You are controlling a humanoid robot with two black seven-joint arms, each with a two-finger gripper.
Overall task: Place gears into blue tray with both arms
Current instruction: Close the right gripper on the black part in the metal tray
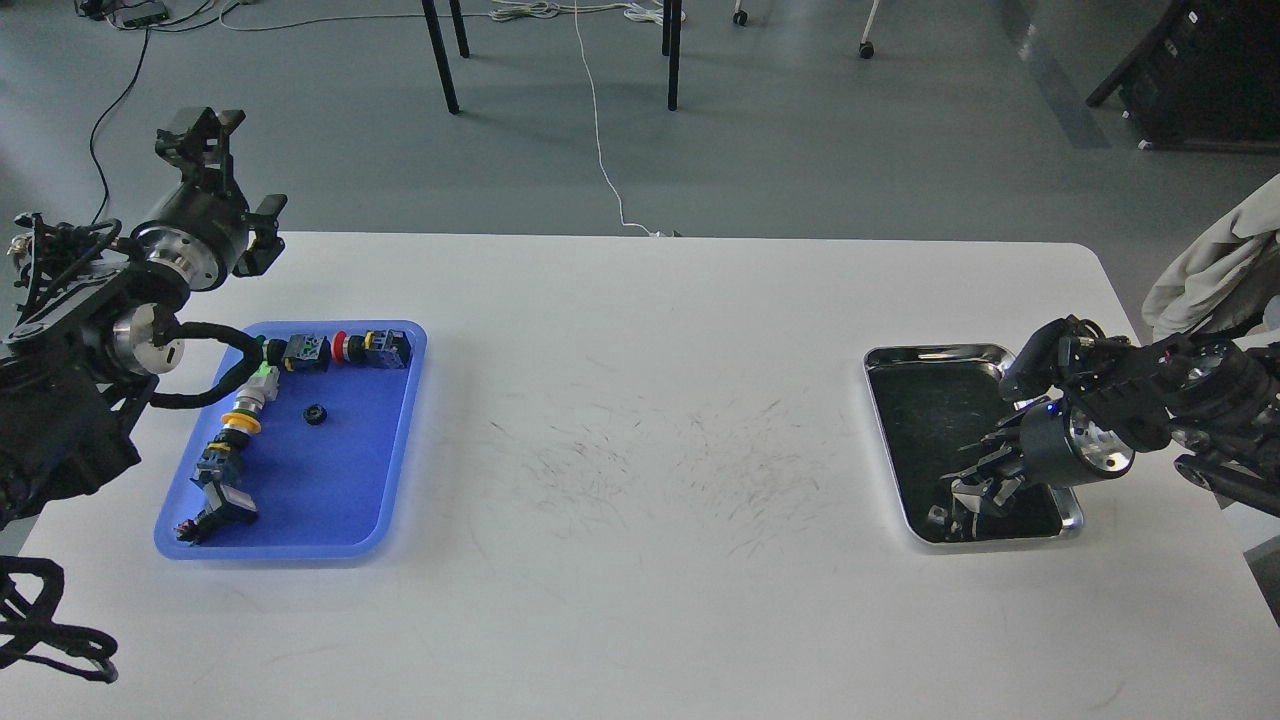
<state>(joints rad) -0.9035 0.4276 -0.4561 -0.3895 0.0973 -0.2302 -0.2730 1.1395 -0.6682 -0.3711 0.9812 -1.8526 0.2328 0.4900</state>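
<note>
On the left side of the white tabletop (640,330) sits the blue tray (395,440), with its long side running away from the robot and a little to the right. One small black gear (316,413) lies flat inside it, near the middle of the far half, with its hole facing up. It touches nothing else. Push-button switches lie in the tray too. Two of them (350,350) make a row along the far edge, one with a red part. More switches (232,455) make a line down the left edge, one with a yellow ring and a green tip. The left gripper (205,135) is held up high past the far left corner of the tray, pointing away, about level. Its jaws are spread apart and hold nothing. A black cable (215,335) from the left arm loops over the far left corner of the tray. On the right side of the tabletop sits a shiny metal tray (935,352) with a dark inside. The right gripper (975,490) reaches down into the near right part of that tray. Its fingers look dark against the dark tray, so I cannot tell if the jaws are wide or closed, or if they hold a gear. The two trays are well apart, with bare tabletop marked by thin dark scratches (680,460) between them. Beyond the tabletop is a grey floor (800,130) with black chair legs (440,55) and a white cord (600,130). A pale cloth (1215,260) hangs at the far right.
</note>
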